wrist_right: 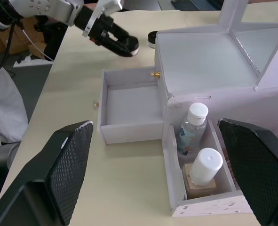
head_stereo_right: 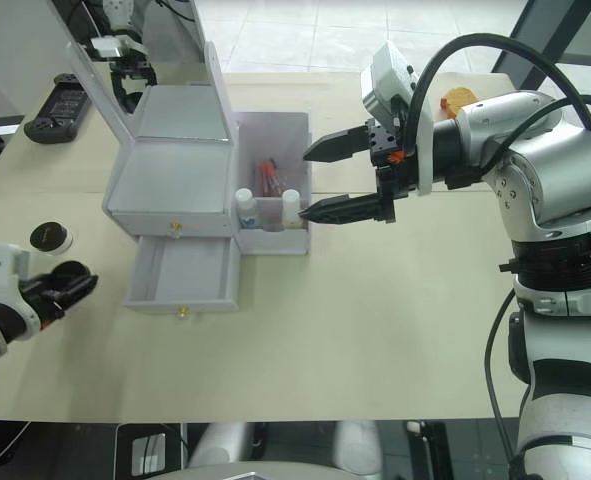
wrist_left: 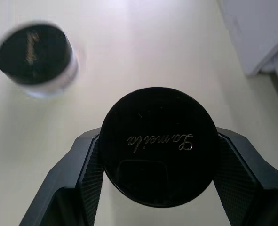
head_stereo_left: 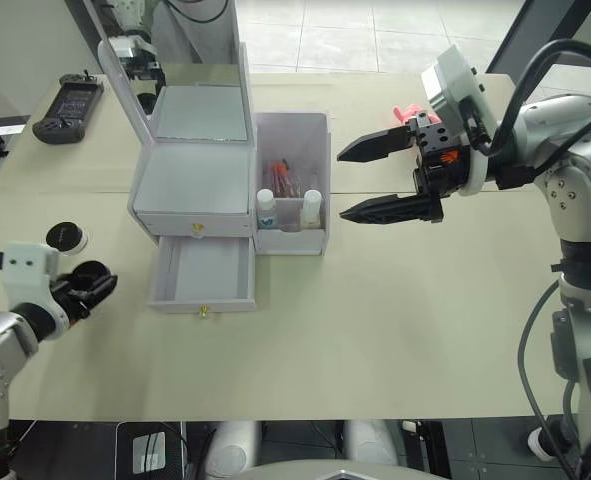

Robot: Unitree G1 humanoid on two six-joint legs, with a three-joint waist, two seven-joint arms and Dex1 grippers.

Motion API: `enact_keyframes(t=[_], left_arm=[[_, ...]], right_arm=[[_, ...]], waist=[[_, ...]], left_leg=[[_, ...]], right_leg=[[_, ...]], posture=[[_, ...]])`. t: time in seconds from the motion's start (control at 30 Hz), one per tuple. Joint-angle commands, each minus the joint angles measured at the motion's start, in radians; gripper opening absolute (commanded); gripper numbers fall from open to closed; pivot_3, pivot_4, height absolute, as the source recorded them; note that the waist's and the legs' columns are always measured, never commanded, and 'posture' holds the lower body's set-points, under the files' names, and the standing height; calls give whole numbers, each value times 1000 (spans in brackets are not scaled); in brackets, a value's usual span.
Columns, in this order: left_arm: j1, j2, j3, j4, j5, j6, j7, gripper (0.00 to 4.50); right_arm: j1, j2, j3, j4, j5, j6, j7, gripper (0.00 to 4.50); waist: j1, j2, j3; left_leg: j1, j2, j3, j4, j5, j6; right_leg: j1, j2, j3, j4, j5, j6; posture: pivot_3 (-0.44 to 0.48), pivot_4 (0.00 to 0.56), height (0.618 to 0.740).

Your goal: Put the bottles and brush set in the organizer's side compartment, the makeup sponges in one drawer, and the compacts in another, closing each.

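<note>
A: The left gripper [wrist_left: 160,155] has its fingers pressed against both sides of a black-topped compact [wrist_left: 158,143], low over the table [head_stereo_left: 395,330].

B: What is around it?

A: The second compact [head_stereo_left: 66,237] stands just beyond it on the table, apart from it. Toward the robot's right of the gripper the lower drawer [head_stereo_left: 203,275] of the organizer [head_stereo_left: 195,180] is pulled out, with a strip of bare table between the gripper and the drawer's side wall. The upper drawer [head_stereo_left: 197,225] sits flush.

B: And the right gripper?

A: The right gripper [head_stereo_left: 360,180] hangs above the table with its two fingers spread wide, tips pointing at the side compartment [head_stereo_left: 293,165] and just short of its wall. Inside that bin, in the right wrist view, the clear bottle with a blue label [wrist_right: 191,129] and the cream bottle [wrist_right: 202,172] stand upright behind the low front wall. The brush set [head_stereo_left: 281,178] leans further back.

B: How much room is there?

A: In front of the organizer and under the right gripper the pale table is bare and wide. Behind the right gripper lies something pink [head_stereo_left: 408,112]. The mirror lid [head_stereo_left: 180,85] stands upright. A black handheld device [head_stereo_left: 67,104] lies at the far left corner, and a tiled floor [head_stereo_left: 375,35] runs beyond the table.
</note>
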Motion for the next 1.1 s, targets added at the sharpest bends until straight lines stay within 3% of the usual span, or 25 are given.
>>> enact_keyframes(t=[0.03, 0.27, 0.73, 1.1], left_arm=[[-6, 67, 42, -103, -93, -19, -153, 2917], [-45, 233, -75, -106, -174, -28, -442, 2917], [-210, 243, -455, -56, -5, -103, -470, 2917], [-247, 287, -499, 2, 79, -137, -534, 2917]], right_arm=[[-36, -20, -36, -19, 7, 1, 2, 4500], [-19, -3, -46, -38, 21, 18, -38, 4500], [27, -64, -104, -115, 72, 78, -91, 4500], [43, -73, -109, -133, 71, 75, -117, 4500]], waist=[[0, 0, 0], [-4, 0, 0], [-4, 0, 0], [-10, 0, 1]], left_leg=[[0, 0, 0, 0, 0, 0], [0, 0, 0, -1, 0, 0], [0, 0, 1, 0, 0, 0], [0, 0, 0, 0, 0, 1]], right_leg=[[0, 0, 0, 0, 0, 0], [-1, 1, 0, 0, 0, 0], [-1, 1, 1, 7, 0, 0], [-2, 1, 1, 7, 0, 0]], posture=[[0, 150, 740], [0, 150, 740], [0, 150, 740], [0, 150, 740]])
